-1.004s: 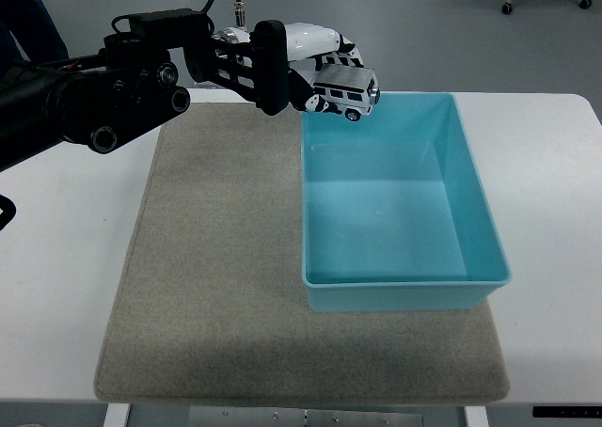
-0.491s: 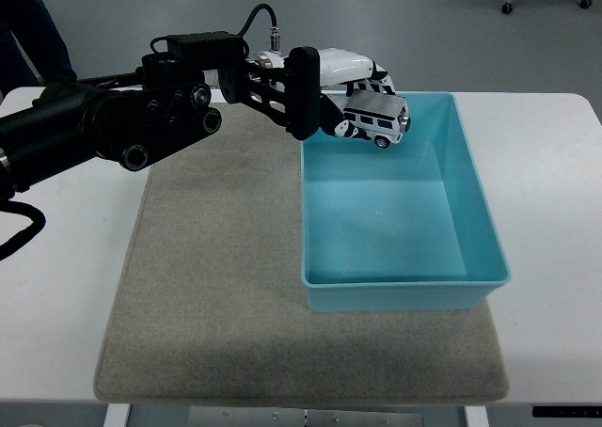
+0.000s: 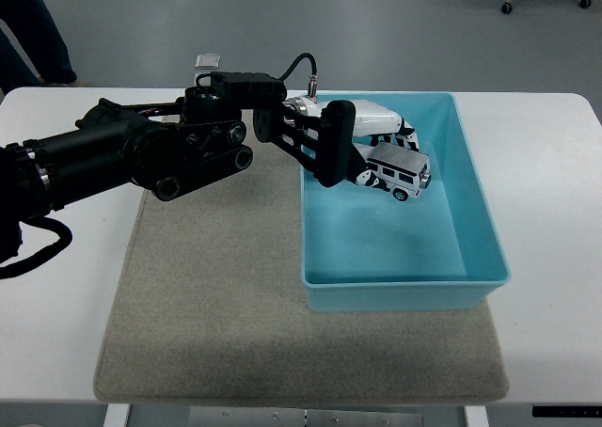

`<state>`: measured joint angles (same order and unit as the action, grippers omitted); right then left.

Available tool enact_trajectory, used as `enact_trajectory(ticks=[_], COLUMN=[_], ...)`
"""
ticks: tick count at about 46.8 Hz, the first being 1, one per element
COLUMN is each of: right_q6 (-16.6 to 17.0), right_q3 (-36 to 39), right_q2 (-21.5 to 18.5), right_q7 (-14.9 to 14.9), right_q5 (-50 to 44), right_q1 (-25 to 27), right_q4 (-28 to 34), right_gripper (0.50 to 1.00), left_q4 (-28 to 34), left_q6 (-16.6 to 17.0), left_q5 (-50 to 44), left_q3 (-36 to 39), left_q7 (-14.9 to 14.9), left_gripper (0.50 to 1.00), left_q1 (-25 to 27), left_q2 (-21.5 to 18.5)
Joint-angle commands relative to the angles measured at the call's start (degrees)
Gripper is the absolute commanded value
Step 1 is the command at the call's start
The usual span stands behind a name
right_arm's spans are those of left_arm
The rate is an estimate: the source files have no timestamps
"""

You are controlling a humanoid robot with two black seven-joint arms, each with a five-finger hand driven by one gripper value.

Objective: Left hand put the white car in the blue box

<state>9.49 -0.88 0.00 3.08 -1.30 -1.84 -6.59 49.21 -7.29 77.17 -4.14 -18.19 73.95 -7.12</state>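
Black left arm [image 3: 122, 159] enters from the left edge, crosses the upper-left part of the grey felt mat [image 3: 216, 295] and reaches past the box's left wall. Left hand [image 3: 362, 145] is curled round the white car [image 3: 397, 175], holding it from above and in front; the car's rear points right and tilts slightly down.

Change over the last second: the car was up at the far-left corner of the blue box [image 3: 480, 248], roughly over the rim. Now the hand has moved right and down the frame, and the car sits well inside the box outline, upper-middle of the interior. It looks lower too, though I can't tell if the wheels touch the floor yet; my read is still airborne.

Meaning: transport is basically done, the rim is cleared. What's left is the release. Opening the fingers here should land the car inside with margin on all sides. Minor risk: it's on wheels, so it may roll toward the right wall.

Right arm is not in frame.
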Motion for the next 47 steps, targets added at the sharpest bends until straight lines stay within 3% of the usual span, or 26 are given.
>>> enact_trajectory(ticks=[1, 28, 30, 33, 34, 47], right_q6=[0.0, 0.0, 0.0, 0.0, 0.0, 0.0], right_q3=[0.0, 0.0, 0.0, 0.0, 0.0, 0.0], right_q2=[0.0, 0.0, 0.0, 0.0, 0.0, 0.0], right_q7=[0.0, 0.0, 0.0, 0.0, 0.0, 0.0], right_q5=[0.0, 0.0, 0.0, 0.0, 0.0, 0.1], right_q1=[0.0, -0.1, 0.0, 0.0, 0.0, 0.0], right_q4=[0.0, 0.0, 0.0, 0.0, 0.0, 0.0], right_gripper=[0.936, 0.936, 0.936, 0.936, 0.936, 0.936], left_q4=[-0.2, -0.7, -0.7, -0.7, -0.7, -0.7], left_q6=[-0.1, 0.3, 0.4, 0.8, 0.9, 0.9], left_q5=[0.1, 6.7, 6.6, 6.5, 6.4, 6.4], left_q3=[0.9, 3.0, 3.0, 2.8, 2.8, 2.9], left_q7=[0.0, 0.1, 0.1, 0.0, 0.0, 0.0], left_gripper=[0.500, 0.500, 0.572, 0.766, 0.805, 0.842], left_q1=[0.1, -1.3, -1.6, -2.0, -2.0, -2.3], left_q2=[0.0, 1.1, 1.1, 1.1, 1.1, 1.1])
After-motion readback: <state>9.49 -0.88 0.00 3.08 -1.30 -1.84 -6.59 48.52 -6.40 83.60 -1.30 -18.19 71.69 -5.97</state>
